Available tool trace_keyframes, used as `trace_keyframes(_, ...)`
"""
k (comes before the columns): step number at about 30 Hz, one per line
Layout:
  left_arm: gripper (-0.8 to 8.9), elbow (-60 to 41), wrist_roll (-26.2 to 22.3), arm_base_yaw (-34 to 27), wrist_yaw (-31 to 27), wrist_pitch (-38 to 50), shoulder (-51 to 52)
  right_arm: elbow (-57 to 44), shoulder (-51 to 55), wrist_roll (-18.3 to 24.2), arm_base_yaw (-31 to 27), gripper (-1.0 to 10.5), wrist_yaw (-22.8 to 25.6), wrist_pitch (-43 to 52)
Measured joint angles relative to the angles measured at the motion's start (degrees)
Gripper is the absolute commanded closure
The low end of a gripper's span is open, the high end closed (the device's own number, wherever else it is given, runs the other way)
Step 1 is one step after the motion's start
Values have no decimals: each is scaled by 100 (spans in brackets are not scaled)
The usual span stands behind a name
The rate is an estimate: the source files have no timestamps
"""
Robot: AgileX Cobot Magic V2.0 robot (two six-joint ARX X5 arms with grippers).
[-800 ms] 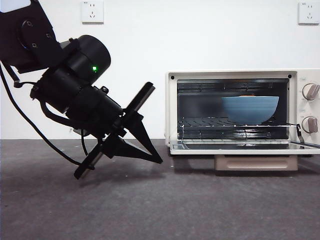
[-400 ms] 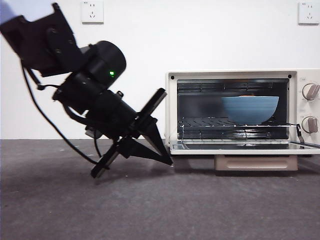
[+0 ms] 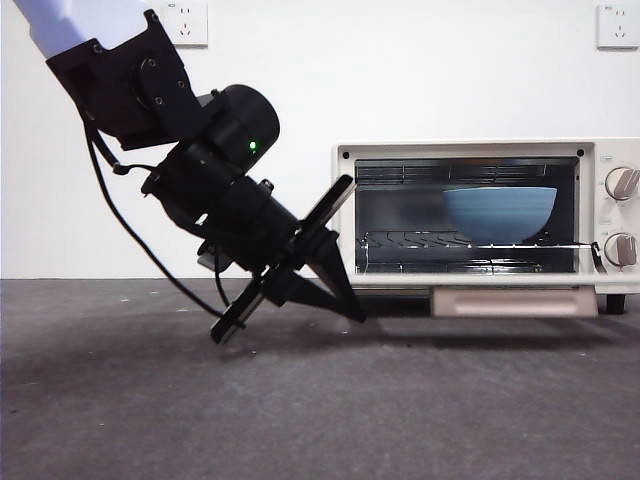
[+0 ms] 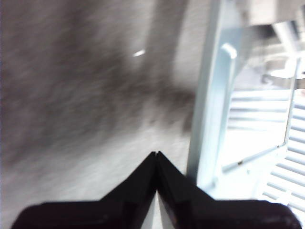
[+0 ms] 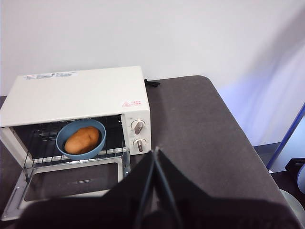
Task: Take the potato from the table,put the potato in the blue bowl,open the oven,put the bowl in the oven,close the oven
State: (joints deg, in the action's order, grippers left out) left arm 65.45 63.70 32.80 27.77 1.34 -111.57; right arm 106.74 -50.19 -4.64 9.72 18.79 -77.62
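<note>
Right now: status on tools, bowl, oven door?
Left tool shut, empty, low at the oven door's left edge. Right tool shut, high, waiting. Potato in bowl on rack. Door open.

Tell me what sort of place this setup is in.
Probably a lab bench staged as a kitchen corner, not a home kitchen: a toaster oven on a bare dark table, a plain white wall with sockets, and a robot arm's left pincer by the oven door.

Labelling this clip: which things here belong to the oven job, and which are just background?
Job: oven, door hanging open; blue bowl on its rack; potato in the bowl; left pincer, shut, low at the door's corner.

Background: wall sockets, right pincer.
</note>
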Motion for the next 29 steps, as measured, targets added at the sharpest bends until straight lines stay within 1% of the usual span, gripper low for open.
trace_keyframes(21,820,1078,46,-101,61,125,2,0,0,26,2,955,26,0)
trace_keyframes(29,821,1246,52,-437,74,122,4,0,0,61,2,955,24,0)
